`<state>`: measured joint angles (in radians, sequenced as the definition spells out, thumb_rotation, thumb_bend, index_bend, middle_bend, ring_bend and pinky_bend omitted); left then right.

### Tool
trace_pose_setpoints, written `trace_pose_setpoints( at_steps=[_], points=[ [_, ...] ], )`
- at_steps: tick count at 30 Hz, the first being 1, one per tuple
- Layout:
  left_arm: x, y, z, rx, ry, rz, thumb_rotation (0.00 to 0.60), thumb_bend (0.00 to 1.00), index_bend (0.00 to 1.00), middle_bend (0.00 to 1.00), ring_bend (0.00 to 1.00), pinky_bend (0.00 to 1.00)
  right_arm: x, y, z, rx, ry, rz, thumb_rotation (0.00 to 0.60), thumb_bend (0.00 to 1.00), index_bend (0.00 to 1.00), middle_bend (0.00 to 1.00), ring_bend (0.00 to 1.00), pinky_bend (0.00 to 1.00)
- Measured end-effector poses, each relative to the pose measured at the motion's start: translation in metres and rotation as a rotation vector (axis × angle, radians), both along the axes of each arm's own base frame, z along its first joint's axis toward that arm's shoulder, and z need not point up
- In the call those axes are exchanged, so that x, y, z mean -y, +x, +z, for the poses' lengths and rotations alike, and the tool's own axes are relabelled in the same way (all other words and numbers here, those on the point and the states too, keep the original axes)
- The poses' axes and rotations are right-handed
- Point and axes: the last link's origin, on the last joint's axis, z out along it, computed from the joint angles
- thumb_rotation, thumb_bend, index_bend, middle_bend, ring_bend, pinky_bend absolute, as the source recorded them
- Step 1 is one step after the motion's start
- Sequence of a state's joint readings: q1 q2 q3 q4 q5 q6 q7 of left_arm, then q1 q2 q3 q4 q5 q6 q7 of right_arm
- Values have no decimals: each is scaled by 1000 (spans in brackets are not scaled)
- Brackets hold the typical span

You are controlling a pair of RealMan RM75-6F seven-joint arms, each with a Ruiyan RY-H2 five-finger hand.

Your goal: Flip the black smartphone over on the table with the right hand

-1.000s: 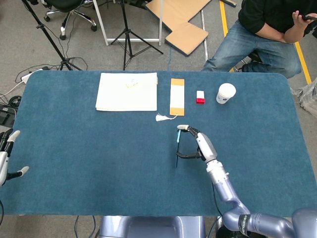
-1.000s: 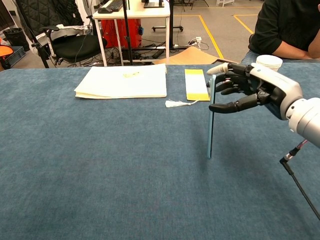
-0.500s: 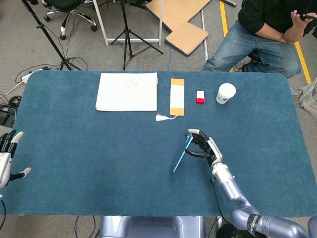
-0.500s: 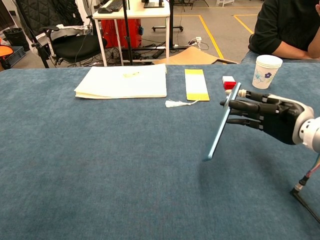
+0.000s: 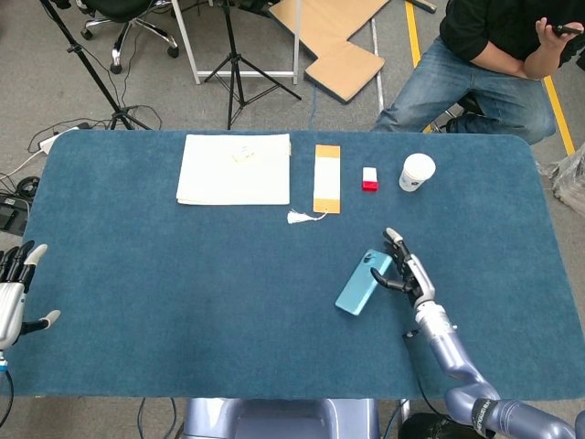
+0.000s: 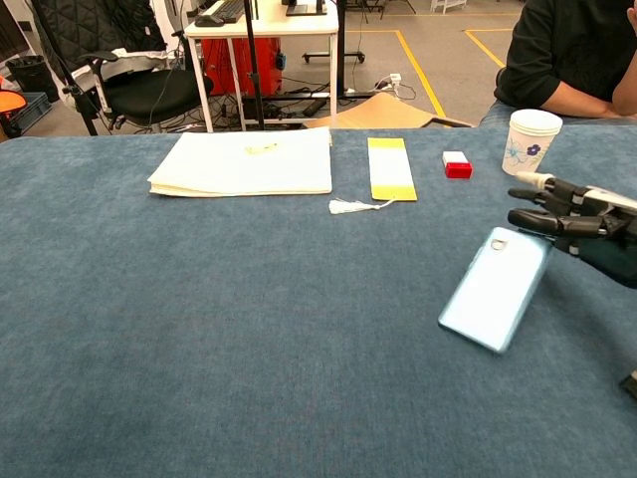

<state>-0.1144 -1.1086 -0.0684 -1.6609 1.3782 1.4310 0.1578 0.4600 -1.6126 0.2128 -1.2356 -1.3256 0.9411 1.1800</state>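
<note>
The smartphone (image 5: 364,282) lies on the blue table (image 5: 183,274) with its light blue back and camera facing up, right of centre. In the chest view the smartphone (image 6: 495,289) slants from near left to far right. My right hand (image 5: 409,273) is just to its right, fingers stretched out and apart, the fingertips (image 6: 530,217) at the phone's far right corner; it holds nothing. The right hand (image 6: 582,224) shows at the chest view's right edge. My left hand (image 5: 13,293) hovers open at the table's left edge, far from the phone.
Along the far side stand a white paper stack (image 5: 235,169), a yellow strip (image 5: 326,177) with a white tassel (image 5: 299,217), a small red-and-white box (image 5: 369,178) and a paper cup (image 5: 417,171). A seated person (image 5: 494,55) is beyond the far right edge.
The phone stood on edge in my right hand, then tipped over to the right and now lies back up. My right hand let go and drew back to the right.
</note>
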Motion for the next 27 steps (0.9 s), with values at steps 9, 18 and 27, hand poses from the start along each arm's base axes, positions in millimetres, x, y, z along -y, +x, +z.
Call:
trace_pose_setpoints(
  at_steps=[9,18,27],
  points=[
    [0,1,-1,1,-7,-8,600,0,0,0,0,0,12,-11,38,-338,-214,125,600,143,38,0,0,0],
    [-1,5,1,1,16,-48,600,0,0,0,0,0,1,-12,87,-784,-389,359,600,0,3,0,0,0],
    [-2,3,0,-7,57,-100,600,0,0,0,0,0,-48,-17,133,-1245,-429,449,600,0,0,0,0,0]
  ],
)
